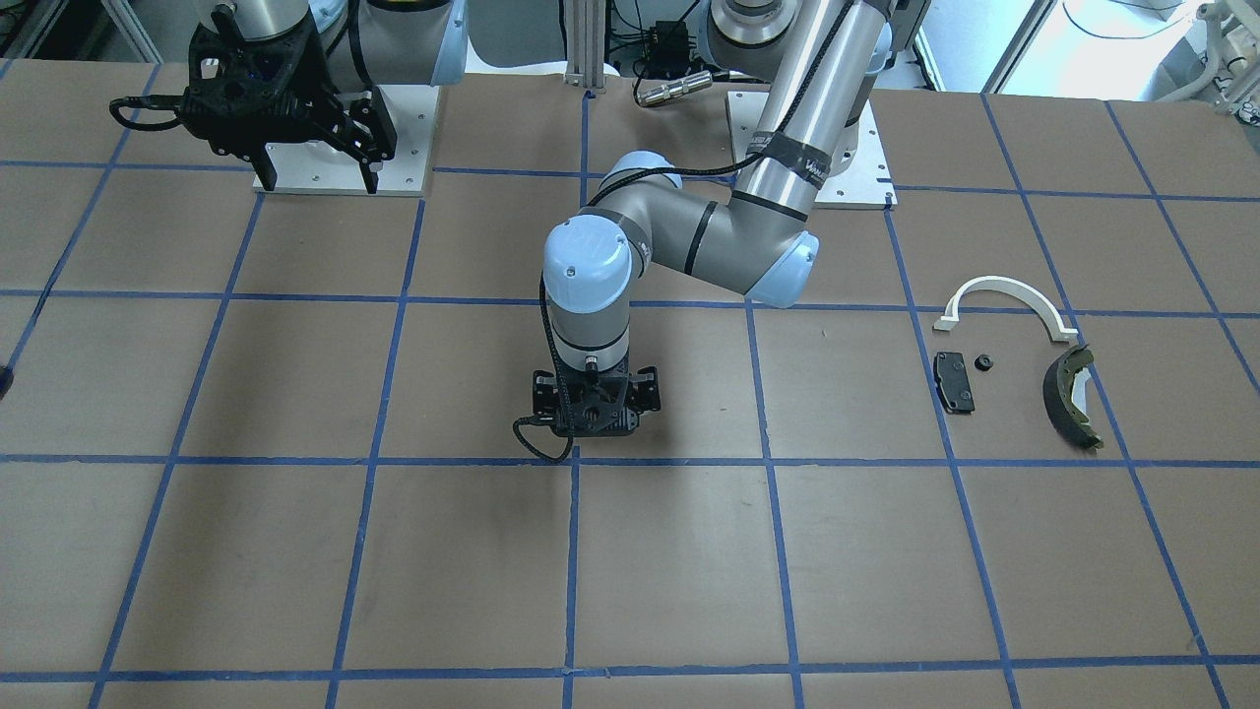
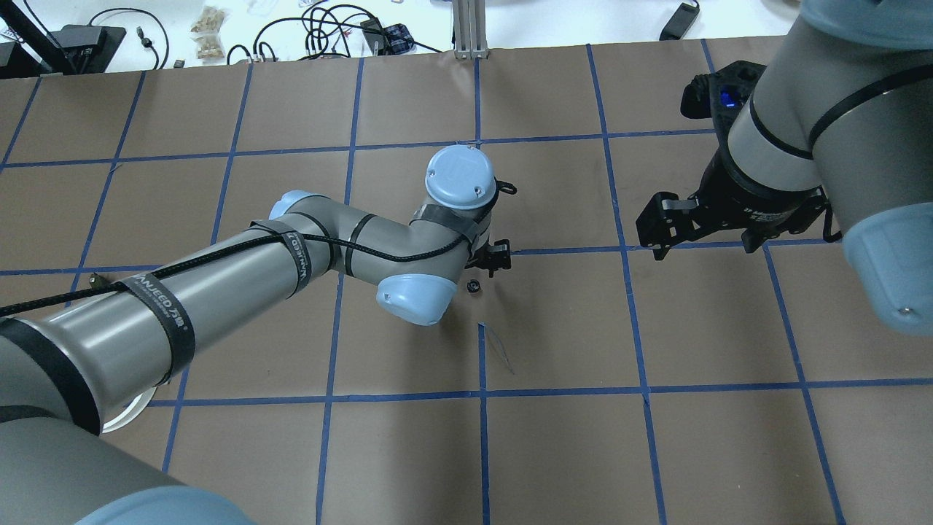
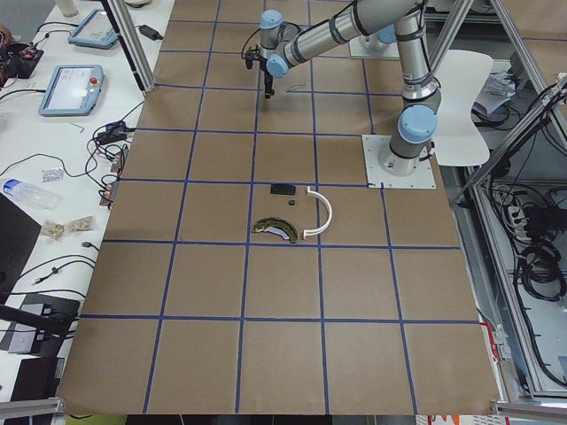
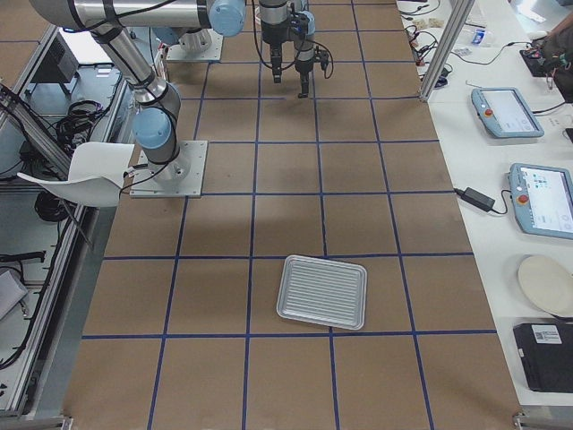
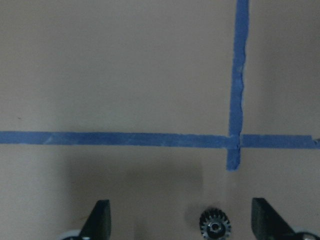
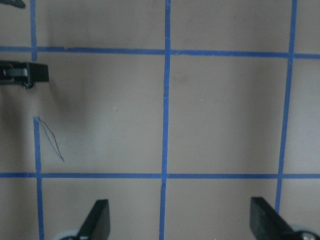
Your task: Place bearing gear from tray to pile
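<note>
Bearing gear (image 5: pixel 215 227) on table (image 5: pixel 125 75), outside tray (image 4: pixel 322 292)

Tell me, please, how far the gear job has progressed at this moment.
Done: the tray looks bare, and the gear lies on the table, away from both ends. In hand: the left gripper stands over it, fingers open on either side, not gripping. Left: close, lift and carry it to the pile. The right gripper is open and holds nothing.
</note>
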`<state>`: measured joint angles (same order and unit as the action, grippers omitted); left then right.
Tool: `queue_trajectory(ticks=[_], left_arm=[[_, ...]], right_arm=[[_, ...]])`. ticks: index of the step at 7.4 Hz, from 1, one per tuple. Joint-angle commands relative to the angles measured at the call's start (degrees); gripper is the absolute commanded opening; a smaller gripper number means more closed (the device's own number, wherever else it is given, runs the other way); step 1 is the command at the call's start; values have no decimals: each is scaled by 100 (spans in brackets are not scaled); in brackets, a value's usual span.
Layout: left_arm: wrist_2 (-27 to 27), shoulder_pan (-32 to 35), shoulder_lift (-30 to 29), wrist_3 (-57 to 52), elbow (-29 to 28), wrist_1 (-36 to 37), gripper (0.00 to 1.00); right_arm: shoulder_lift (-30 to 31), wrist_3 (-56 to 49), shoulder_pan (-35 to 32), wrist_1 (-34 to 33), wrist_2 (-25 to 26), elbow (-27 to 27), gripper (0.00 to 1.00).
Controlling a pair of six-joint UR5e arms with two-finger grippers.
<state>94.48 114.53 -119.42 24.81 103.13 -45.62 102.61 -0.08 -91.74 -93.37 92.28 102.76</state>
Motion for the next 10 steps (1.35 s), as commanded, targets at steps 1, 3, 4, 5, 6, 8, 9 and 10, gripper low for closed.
queue_trajectory(ticks=[1, 3, 4, 5, 6, 8, 9, 10], left_arm=[[-8, 104, -125, 24, 14, 44, 84], [-8, 113, -99, 6, 6, 1, 13], [0, 113, -12, 6, 32, -26, 0], [9, 96, 6, -20, 32, -26, 0], [27, 69, 111, -73, 6, -26, 0], [36, -219, 531, -344, 15, -723, 0], [62, -708, 925, -537, 23, -1573, 0], [297, -1314, 1382, -1453, 23, -2460, 0]], right_arm=[[-1006, -89, 16, 351, 227, -1374, 100], [-1750, -89, 7, 512, 132, -2277, 100], [-1648, -71, -2, 599, 193, -2244, 100], [-1560, -28, -2, 705, 193, -2208, 100], [-1559, -10, -2, 671, 115, -2086, 100], [-1559, -36, -2, 583, 114, -1953, 100], [-1551, -36, -2, 548, 106, -1918, 100], [-1542, -19, -2, 548, 97, -1840, 100]])
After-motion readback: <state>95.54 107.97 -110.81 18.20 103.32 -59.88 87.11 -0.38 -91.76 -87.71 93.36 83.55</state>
